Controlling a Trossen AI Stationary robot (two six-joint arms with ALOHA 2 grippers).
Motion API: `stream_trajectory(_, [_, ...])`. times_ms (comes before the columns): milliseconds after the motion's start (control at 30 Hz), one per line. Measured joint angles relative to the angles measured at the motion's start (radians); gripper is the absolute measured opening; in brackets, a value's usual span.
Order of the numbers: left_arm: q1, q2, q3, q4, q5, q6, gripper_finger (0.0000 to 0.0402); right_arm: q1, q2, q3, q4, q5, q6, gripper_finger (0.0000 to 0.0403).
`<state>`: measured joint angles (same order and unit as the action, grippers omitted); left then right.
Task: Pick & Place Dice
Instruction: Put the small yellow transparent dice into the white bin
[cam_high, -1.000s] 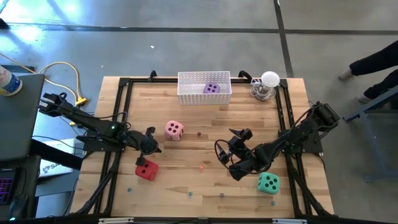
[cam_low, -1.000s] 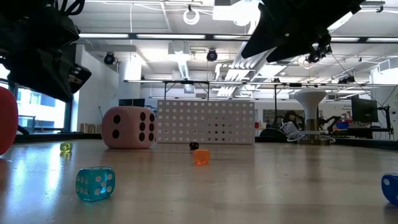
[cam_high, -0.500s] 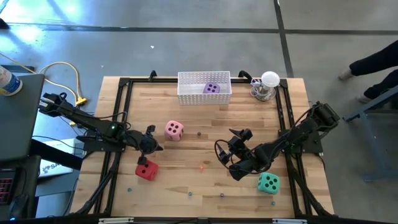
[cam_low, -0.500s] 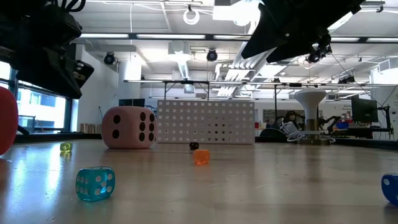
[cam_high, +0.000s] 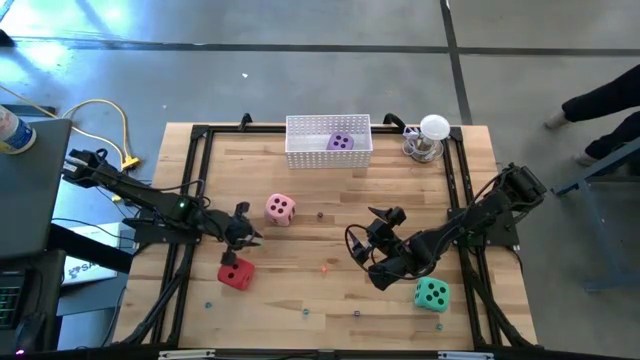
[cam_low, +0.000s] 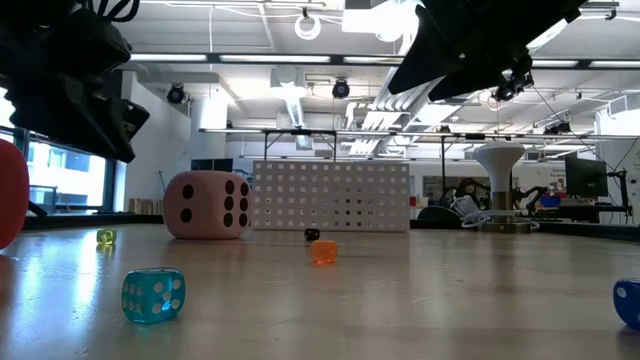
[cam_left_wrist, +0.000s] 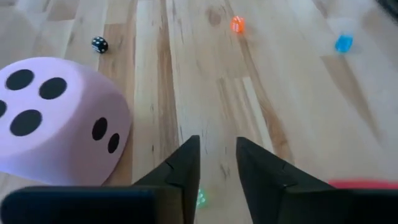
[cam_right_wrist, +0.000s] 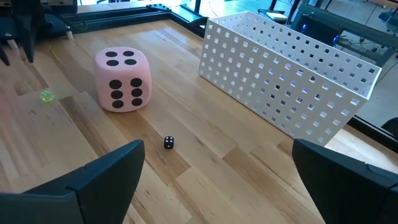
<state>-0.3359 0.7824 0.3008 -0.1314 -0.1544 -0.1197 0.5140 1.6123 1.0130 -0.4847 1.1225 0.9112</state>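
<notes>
hovering between pink die (cam_high: 280, 209) and red die (cam_high: 236, 272), your left end effector (cam_high: 250, 233) shows a narrow gap, empty; right end effector (cam_high: 377, 243) spread wide, waiting.

Showing pink die (cam_high: 280, 209) with dark pips, red die (cam_high: 236, 273), teal-green die (cam_high: 432, 294), purple die (cam_high: 341, 142) in white perforated basket (cam_high: 300, 152).

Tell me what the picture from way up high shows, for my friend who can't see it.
A wooden table holds a pink die, a red die and a green die; a purple die sits in a white basket. The left tool hovers between pink and red; the right tool waits, open, near the green die.
</notes>
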Motion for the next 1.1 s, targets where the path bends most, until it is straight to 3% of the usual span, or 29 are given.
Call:
stream_trajectory(200, [0.021,0.007,0.0,-0.058,-0.076,0.174,0.0105,0.0,0.0,0.0,0.0,0.0,0.0,0.04])
stream_trajectory(367, [0.052,0.007,0.0,-0.06,-0.099,-0.022,0.0105,0.0,0.0,0.0,0.0,0.0,0.0,0.04])
stream_trajectory(467, [0.065,0.007,0.0,-0.114,-0.084,-0.029,0.0105,0.0,0.0,0.0,0.0,0.0,0.0,0.04])
stream_trajectory(667, [0.066,0.007,-0.001,-0.17,0.05,-0.06,0.0105,0.0,0.0,0.0,0.0,0.0,0.0,0.04])
stream_trajectory(1100, [0.105,0.036,-0.002,-0.181,0.031,0.018,0.0105,0.0,0.0,0.0,0.003,0.0,0.0,0.04])
